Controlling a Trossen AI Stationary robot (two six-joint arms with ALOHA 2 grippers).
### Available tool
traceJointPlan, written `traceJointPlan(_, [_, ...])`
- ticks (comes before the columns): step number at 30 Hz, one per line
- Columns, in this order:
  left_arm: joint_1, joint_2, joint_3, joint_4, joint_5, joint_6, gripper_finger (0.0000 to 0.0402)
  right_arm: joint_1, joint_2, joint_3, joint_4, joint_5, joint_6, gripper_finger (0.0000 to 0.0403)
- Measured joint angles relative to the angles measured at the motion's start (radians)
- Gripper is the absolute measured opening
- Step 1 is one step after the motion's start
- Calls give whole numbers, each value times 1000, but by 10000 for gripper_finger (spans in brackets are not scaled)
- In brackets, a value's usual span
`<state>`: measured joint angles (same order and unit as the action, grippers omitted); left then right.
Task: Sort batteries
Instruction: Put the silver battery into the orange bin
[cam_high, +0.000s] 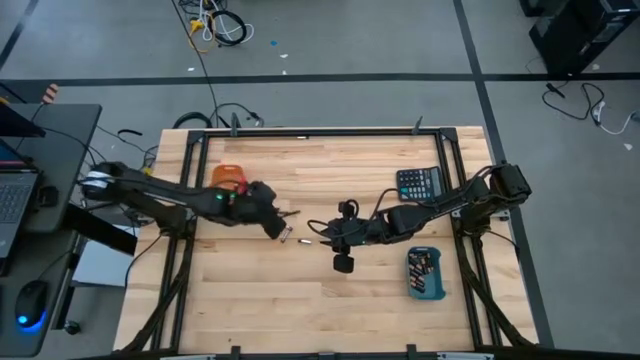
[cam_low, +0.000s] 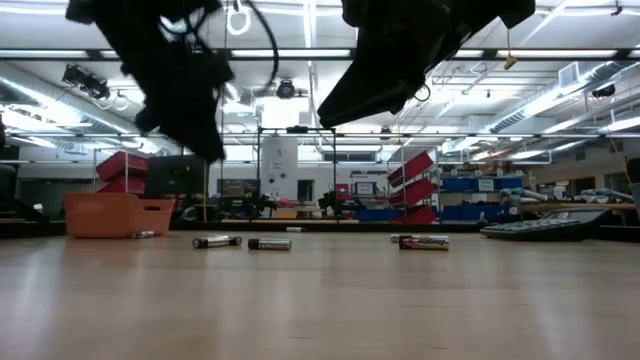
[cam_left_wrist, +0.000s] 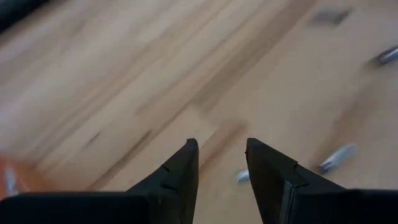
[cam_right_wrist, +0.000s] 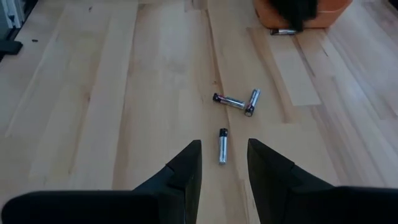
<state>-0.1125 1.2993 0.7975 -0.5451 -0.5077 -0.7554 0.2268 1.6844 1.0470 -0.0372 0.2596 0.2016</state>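
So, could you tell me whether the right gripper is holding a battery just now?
No, the right gripper is open and empty, with a loose battery on the table beyond it.

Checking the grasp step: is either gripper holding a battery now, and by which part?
Nothing is held. The left gripper and right gripper are both open and empty above the table.

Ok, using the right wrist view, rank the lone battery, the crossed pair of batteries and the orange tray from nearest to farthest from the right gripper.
1. The lone battery, on the bare wood just ahead of the open right gripper.
2. The crossed pair of batteries, farther out on the table.
3. The orange tray, at the far end, with another battery beside it.
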Motion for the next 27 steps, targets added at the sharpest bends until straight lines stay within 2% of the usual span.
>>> traceJointPlan(6, [39, 137, 0, -138, -15, -144, 131, -1, 0, 0, -2, 0, -2, 115])
traceJointPlan(12, [103, 203, -1, -241, -22, -197, 131, -1, 0, 0, -1, 0, -2, 115])
traceJointPlan(27, [176, 221, -1, -420, -59, -252, 131, -1, 0, 0, -1, 0, -2, 115])
